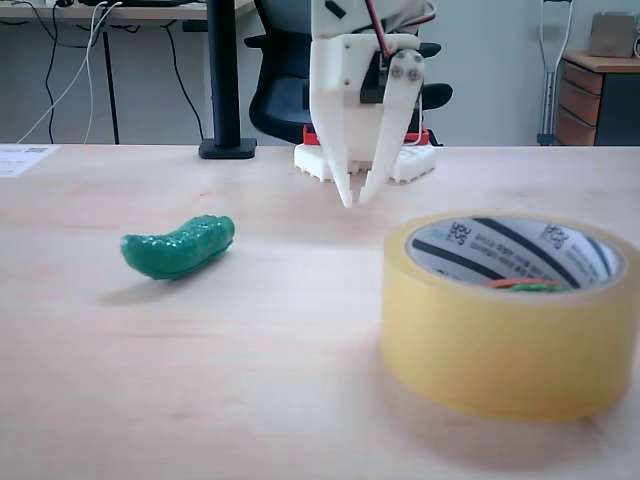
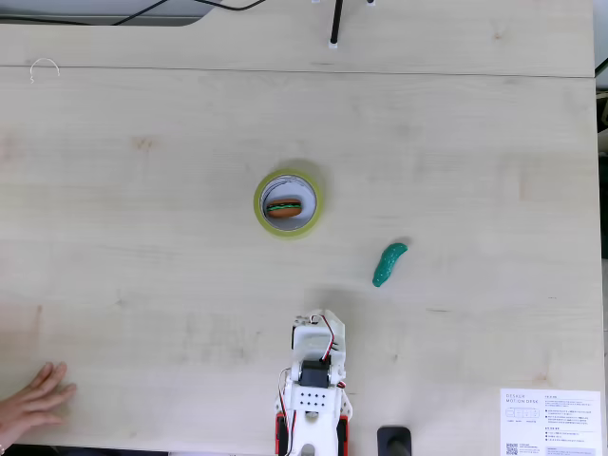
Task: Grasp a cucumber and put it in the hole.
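In a fixed view from table level, we see the gripper [image 1: 353, 198] hanging above the wooden table [image 1: 250, 380] with its fingertips nearly together and nothing between them, so we judge the grasp not yet begun. The cucumber [image 1: 178, 247] lies on its side to the left, well apart from the tape roll [image 1: 500, 340], whose hole [image 1: 500, 250] already holds an orange piece with a green bit [image 1: 525, 286]. The core carries black stripes and small print that we cannot read. In a fixed view from above, the cucumber [image 2: 389, 264] lies right of the tape roll [image 2: 289, 202], the gripper [image 2: 319, 328] is near the arm's base, a person's hand [image 2: 33, 399] rests at the lower left, and a printed sheet [image 2: 551, 423] bears unreadable text.
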